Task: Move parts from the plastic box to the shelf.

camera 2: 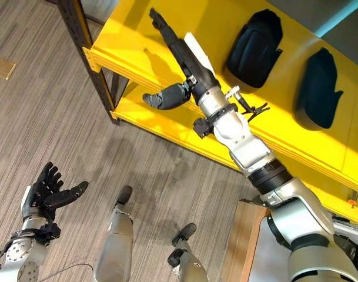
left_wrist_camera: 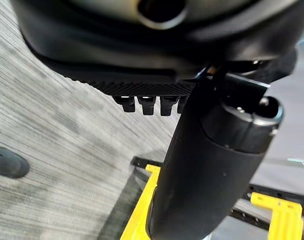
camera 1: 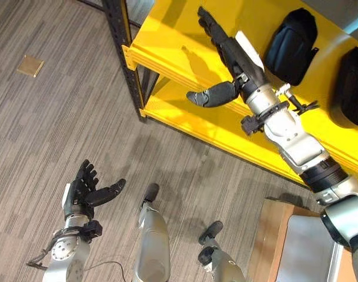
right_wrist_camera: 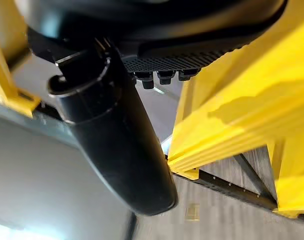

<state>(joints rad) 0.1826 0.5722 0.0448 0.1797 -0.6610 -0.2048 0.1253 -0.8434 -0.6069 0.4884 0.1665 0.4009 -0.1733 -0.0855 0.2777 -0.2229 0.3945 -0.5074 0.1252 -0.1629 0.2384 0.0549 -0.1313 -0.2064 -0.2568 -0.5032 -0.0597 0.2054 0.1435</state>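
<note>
Right hand (camera 1: 226, 47) stretched flat over shelf (camera 1: 167, 35) near its front edge, fingers straight, empty | left hand (camera 1: 84, 188) relaxed apart above floor | two black parts (camera 1: 291, 38) toward shelf's back edge | probably light, rigid, smooth; grip across narrow waist.

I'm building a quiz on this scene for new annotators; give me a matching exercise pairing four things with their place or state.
Things:
1. right robot hand
2. left robot hand
3. two black moulded parts
4. small tan square plate

Places or states:
a. lying on the grey carpet floor
b. open, low over the floor
c. resting on the yellow metal shelf
d. open, stretched out over the shelf

Pairs: 1-d, 2-b, 3-c, 4-a
</note>
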